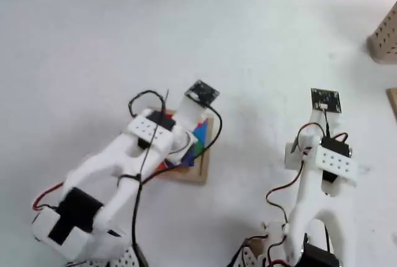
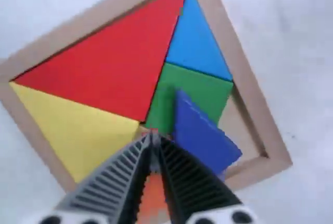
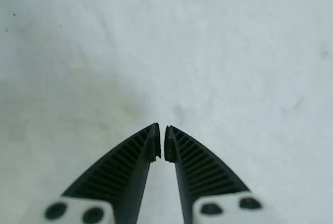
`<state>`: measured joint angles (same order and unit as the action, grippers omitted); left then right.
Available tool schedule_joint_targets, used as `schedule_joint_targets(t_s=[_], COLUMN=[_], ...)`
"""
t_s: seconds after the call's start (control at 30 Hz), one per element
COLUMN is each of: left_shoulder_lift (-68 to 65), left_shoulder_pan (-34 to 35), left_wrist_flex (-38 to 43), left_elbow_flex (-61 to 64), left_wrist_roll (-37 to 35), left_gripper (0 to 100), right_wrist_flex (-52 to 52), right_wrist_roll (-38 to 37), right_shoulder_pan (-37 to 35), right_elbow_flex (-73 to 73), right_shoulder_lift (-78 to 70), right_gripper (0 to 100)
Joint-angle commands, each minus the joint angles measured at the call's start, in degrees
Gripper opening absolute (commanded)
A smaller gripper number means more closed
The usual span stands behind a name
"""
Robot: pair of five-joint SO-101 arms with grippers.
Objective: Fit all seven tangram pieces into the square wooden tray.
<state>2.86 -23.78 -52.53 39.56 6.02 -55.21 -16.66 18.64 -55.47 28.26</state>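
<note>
The square wooden tray point(image 1: 201, 169) lies on the white table point(image 1: 93, 49) under the left arm. A red triangle point(image 2: 109, 62), a yellow triangle point(image 2: 78, 130), a light-blue triangle point(image 2: 195, 41) and a green square point(image 2: 200, 91) lie flat inside it. The dark-blue triangle point(image 2: 205, 133) sits tilted with one end on the green square, and its long axis points toward a tray corner. The left gripper point(image 2: 154, 139) has its tips pressed together over an orange piece point(image 2: 153, 198). The right gripper point(image 3: 162, 143) is nearly closed on nothing, over bare table well apart from the tray.

The high camera looks down over the counter point(image 1: 93, 49); both wrist cameras face it closely, the left sharing the tray point(image 2: 243, 78).
</note>
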Motion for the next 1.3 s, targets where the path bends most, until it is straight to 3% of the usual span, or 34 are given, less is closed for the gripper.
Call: schedule_joint_targets(t_s=[0.0,0.5,1.27], left_shoulder_lift=[4.8,5.0,9.3], left_shoulder_pan=[-2.4,-8.7,-12.1], left_wrist_flex=[-0.2,2.3,2.4], left_elbow_flex=[1.4,1.5,-0.1], left_wrist_roll=[0.1,-2.6,-2.6], left_gripper=[2,2,2], right_wrist_flex=[0.7,0.7,1.5], right_wrist_roll=[-0.7,-0.7,-0.7], right_shoulder_pan=[0.5,0.5,0.5], right_elbow_flex=[0.4,0.3,0.3], right_shoulder_lift=[1.9,1.9,1.9], right_gripper=[1.8,1.8,1.8])
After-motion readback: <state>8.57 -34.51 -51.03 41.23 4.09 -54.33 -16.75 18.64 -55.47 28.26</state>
